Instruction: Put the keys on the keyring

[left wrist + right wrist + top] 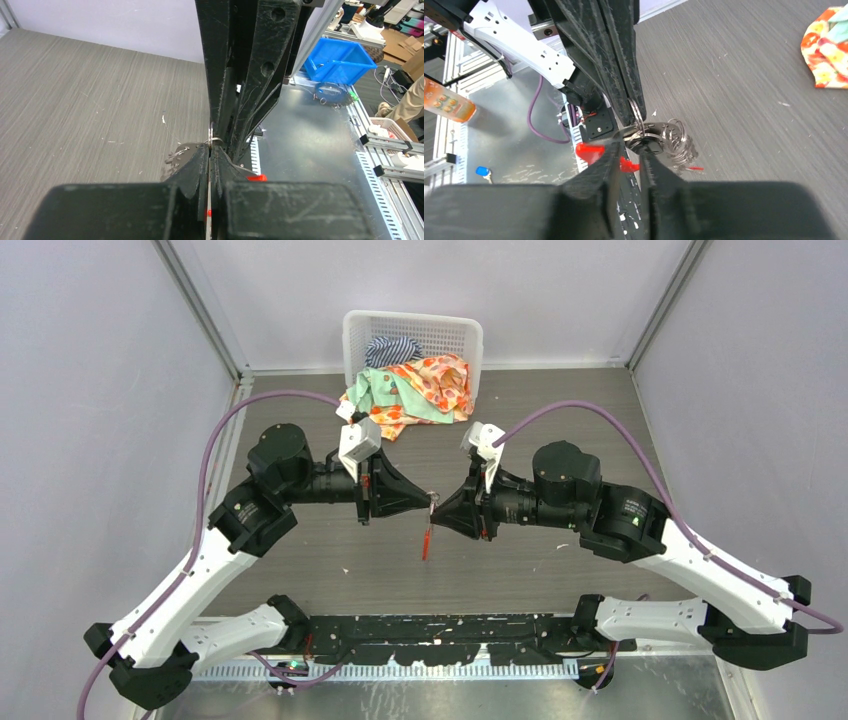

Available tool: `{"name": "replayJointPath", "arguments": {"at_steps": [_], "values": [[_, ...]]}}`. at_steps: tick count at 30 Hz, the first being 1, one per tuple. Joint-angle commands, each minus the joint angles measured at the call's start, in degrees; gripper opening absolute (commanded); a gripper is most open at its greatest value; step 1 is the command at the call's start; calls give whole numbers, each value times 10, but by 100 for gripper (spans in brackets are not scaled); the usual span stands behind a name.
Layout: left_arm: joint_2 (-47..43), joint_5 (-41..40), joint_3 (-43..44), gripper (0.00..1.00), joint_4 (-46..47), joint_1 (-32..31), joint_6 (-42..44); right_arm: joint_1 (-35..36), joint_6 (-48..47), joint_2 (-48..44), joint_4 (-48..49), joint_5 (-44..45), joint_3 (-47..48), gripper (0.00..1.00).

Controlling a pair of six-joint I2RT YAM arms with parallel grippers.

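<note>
Both grippers meet tip to tip above the middle of the table. My left gripper [427, 497] is shut on the edge of the keyring's grey ring [636, 109]. The keyring's fan of silvery pieces [676, 142] hangs beside the tips and also shows in the left wrist view [176, 154]. Its long red tag [427, 540] hangs down below. My right gripper [631, 142] is shut, with a gap, on what looks like the black-headed key [629, 165], at the ring.
A white basket [360, 330] with patterned cloths [420, 390] spilling out stands at the back centre. The black rail of the arm bases [440, 630] runs along the near edge. A blue bin [340, 60] sits off the table.
</note>
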Motion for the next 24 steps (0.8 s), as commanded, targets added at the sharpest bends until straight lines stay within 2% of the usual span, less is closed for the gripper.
{"name": "replayJointPath", "arguments": {"at_steps": [1, 7, 20, 21, 22, 24], "values": [[-8, 3, 14, 0, 42, 3, -6, -1, 4, -6, 52, -16, 6, 15], [-15, 5, 7, 0, 39, 3, -3, -1, -5, -23, 52, 0, 9, 1], [-25, 16, 6, 0, 31, 3, 8, -1, -22, -54, 58, 50, 10, 1], [-25, 13, 5, 0, 33, 3, 9, -2, -20, -55, 52, 45, 11, 2], [-27, 5, 4, 0, 33, 3, 12, -1, -17, -55, 42, 44, 12, 9], [-29, -19, 3, 0, 30, 3, 20, -1, -4, -56, 24, 55, 11, 30]]}}
